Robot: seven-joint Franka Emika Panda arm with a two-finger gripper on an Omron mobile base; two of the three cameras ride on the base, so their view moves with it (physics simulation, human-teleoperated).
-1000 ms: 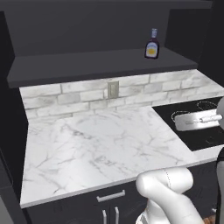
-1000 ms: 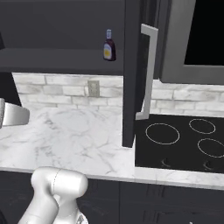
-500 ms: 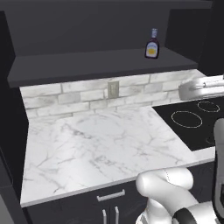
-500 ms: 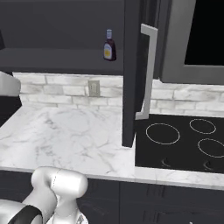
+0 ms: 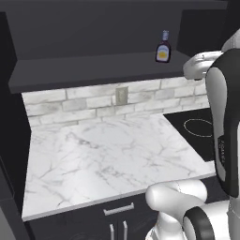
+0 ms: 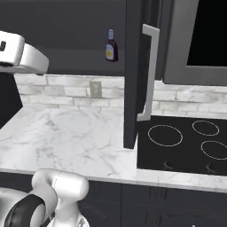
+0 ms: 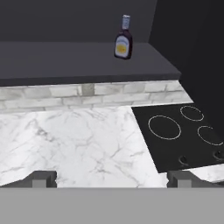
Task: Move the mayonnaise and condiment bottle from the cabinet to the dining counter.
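Two base cameras look forward and down from behind the arm, one from the left, one from the right. Both share the marble worktop (image 5: 103,159), the brick backsplash (image 6: 66,91) and the cabinet (image 5: 93,70) shelf. The hand camera faces that shelf from closer up, also catching the cooktop (image 7: 183,135).

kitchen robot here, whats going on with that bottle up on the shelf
The white arm is facing the open cabinet, where the condiment bottle stands upright alone on the dark shelf. Its pincer is open and empty, well short of the bottle, over the marble worktop beside the cooktop. Nothing is being handled yet.
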